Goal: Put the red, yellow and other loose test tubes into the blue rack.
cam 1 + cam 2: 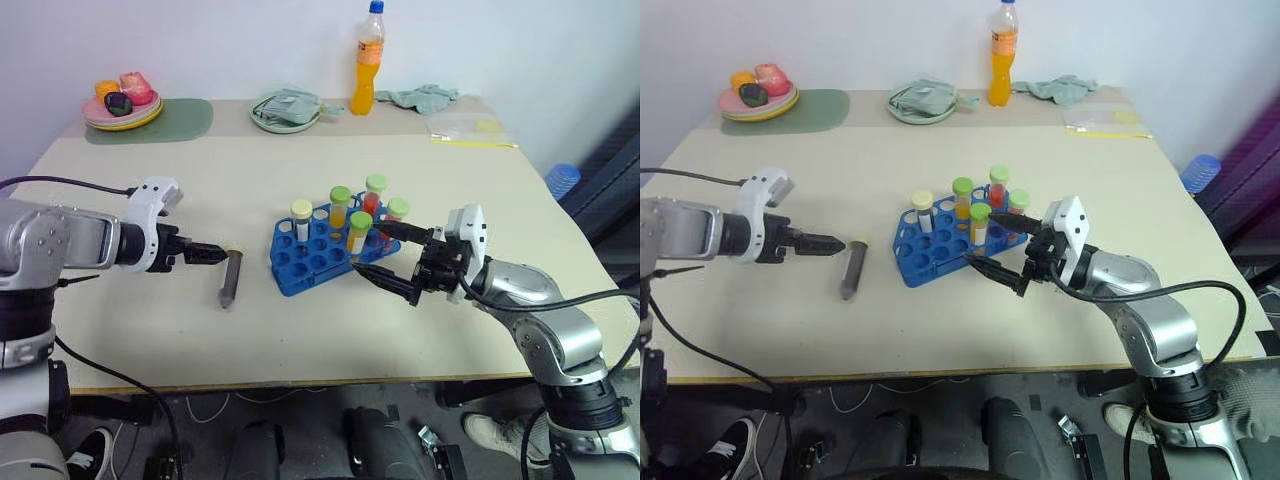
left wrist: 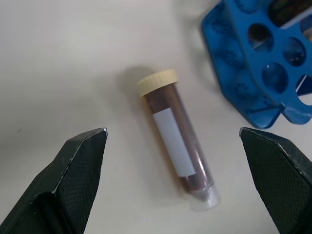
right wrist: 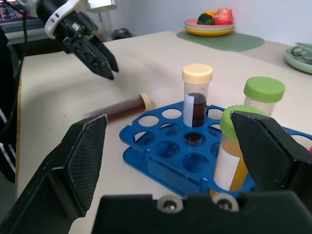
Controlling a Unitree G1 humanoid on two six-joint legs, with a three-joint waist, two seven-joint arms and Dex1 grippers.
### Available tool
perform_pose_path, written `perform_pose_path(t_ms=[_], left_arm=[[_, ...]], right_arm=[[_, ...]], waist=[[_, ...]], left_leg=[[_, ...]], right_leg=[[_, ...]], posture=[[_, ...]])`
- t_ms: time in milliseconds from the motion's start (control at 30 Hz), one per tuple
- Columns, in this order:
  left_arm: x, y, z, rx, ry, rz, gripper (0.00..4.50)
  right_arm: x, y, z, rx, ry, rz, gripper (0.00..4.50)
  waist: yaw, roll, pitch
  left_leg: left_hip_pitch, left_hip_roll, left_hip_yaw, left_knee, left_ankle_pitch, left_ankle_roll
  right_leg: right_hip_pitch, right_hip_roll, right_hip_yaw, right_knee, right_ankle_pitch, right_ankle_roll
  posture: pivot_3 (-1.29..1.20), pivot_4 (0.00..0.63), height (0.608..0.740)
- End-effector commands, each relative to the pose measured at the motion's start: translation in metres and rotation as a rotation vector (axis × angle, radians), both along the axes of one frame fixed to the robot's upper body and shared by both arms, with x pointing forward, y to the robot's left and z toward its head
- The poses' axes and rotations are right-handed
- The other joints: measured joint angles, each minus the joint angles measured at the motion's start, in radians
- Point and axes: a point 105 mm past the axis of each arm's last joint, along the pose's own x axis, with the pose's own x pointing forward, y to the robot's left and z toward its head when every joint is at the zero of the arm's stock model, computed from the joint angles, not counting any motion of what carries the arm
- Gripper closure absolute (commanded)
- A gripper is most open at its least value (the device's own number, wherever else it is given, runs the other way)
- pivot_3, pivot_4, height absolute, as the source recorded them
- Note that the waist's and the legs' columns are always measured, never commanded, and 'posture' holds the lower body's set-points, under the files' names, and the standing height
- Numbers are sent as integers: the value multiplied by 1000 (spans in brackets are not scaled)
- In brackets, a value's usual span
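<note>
From my left wrist, the bright blue plastic rack with round holes (image 2: pixel 253 73) is cut by the edge. My right claw's fingers (image 3: pixel 273 151) hide part of a green-capped tube of yellow liquid (image 3: pixel 234 151).

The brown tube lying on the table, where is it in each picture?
Left eye view: brown tube, left of the blue rack.
Right eye view, left of the rack.
Left wrist view, centre.
Right wrist view, behind the rack.
Shared landmark: the rack.
</note>
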Motion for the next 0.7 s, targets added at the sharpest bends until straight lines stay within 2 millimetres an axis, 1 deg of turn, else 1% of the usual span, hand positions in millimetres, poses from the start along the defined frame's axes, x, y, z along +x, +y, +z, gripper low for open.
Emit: perform_pose_path(t_ms=[33,100,167,267,400,533,700], left_arm=[[9,2,7,-30,76,12,0],[15,4,3,-44,154,43,0],[14,0,-7,-41,230,27,0],[19,-5,-19,-40,283,40,0],[23,-14,-29,-56,322,30,0],[25,-22,-40,-60,375,26,0],[33,-28,-48,-41,373,24,0]], right_arm=[[-1,7,12,14,-58,21,25],[-2,9,14,17,-66,21,25],[-5,10,14,16,-71,19,25],[-9,11,14,17,-70,9,25],[-11,6,15,7,-74,-15,25],[-7,4,14,1,-83,-36,25],[-5,5,12,12,-78,-45,25]], waist=[[5,-1,0],[6,-1,0],[4,0,0],[3,0,0],[1,-1,0],[2,-1,0],[10,0,0]], left_leg=[[0,0,0,0,0,0],[-1,0,0,1,0,0],[-1,0,0,0,0,0],[-1,0,0,0,0,0],[-2,0,0,1,0,0],[-2,0,0,1,0,0],[-1,-1,0,1,0,0]], right_leg=[[0,0,0,0,0,0],[0,0,-1,0,0,0],[0,0,-1,0,0,0],[0,0,0,0,0,0],[-1,0,-1,0,0,0],[-1,0,-1,0,0,0],[0,0,0,0,0,0]], posture=[[0,150,740],[0,150,740],[0,150,740],[0,150,740],[0,150,740],[0,150,740],[0,150,740]])
